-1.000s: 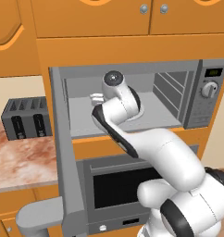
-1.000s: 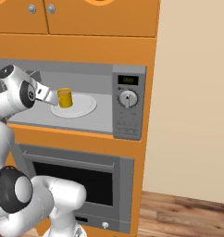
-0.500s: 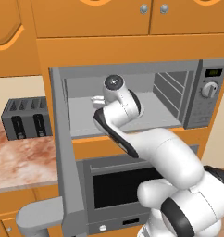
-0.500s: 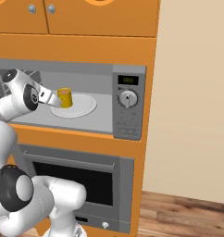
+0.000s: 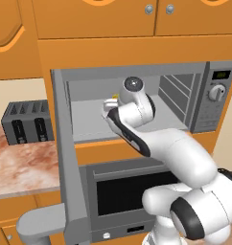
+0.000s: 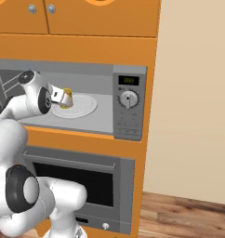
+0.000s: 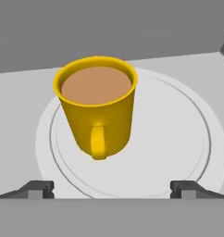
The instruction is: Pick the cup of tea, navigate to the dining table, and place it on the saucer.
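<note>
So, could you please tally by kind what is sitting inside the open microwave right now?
Cups of tea: 1, the yellow cup.
Round white plates: 1, the plate under the cup.
Total: 2.

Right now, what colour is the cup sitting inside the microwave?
The cup of tea is yellow, with brown tea inside; the hand view shows it best.

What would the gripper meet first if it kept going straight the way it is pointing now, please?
Most likely the cup of tea, handle side first: it stands on the microwave's round white plate, centred ahead between the open gripper fingertips. How far off is unclear.
</note>
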Controlling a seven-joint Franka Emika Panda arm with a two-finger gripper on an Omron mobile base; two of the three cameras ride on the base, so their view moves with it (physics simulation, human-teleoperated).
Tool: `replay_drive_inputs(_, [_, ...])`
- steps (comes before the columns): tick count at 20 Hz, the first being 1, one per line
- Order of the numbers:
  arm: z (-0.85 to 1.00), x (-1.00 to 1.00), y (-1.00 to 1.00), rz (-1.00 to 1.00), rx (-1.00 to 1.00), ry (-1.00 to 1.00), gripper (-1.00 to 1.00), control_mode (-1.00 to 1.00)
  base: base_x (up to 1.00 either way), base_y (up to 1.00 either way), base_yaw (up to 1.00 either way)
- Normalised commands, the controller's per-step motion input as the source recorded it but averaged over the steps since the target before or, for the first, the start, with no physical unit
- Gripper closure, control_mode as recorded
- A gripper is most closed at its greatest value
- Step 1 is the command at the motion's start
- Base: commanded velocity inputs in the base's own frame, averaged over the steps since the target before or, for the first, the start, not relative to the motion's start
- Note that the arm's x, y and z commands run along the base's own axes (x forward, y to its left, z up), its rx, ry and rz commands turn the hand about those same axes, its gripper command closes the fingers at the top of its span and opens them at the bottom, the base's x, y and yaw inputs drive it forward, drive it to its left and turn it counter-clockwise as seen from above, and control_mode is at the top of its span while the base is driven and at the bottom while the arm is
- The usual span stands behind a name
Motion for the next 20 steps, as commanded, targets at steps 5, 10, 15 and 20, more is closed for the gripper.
replay_drive_inputs(5, [0.0,0.0,-0.25,0.24,0.0,0.01,-1.0,-1.0,0.0,0.0,0.0])
replay_drive_inputs(10, [-0.07,0.01,0.02,0.12,0.0,-0.03,-1.0,-1.0,0.0,0.0,0.0])
replay_drive_inputs(15, [-0.07,0.22,0.15,0.02,0.0,-0.08,-1.0,-1.0,0.0,0.0,0.0])
replay_drive_inputs(20, [0.0,0.25,0.14,0.0,0.0,-0.02,-1.0,-1.0,0.0,0.0,0.0])
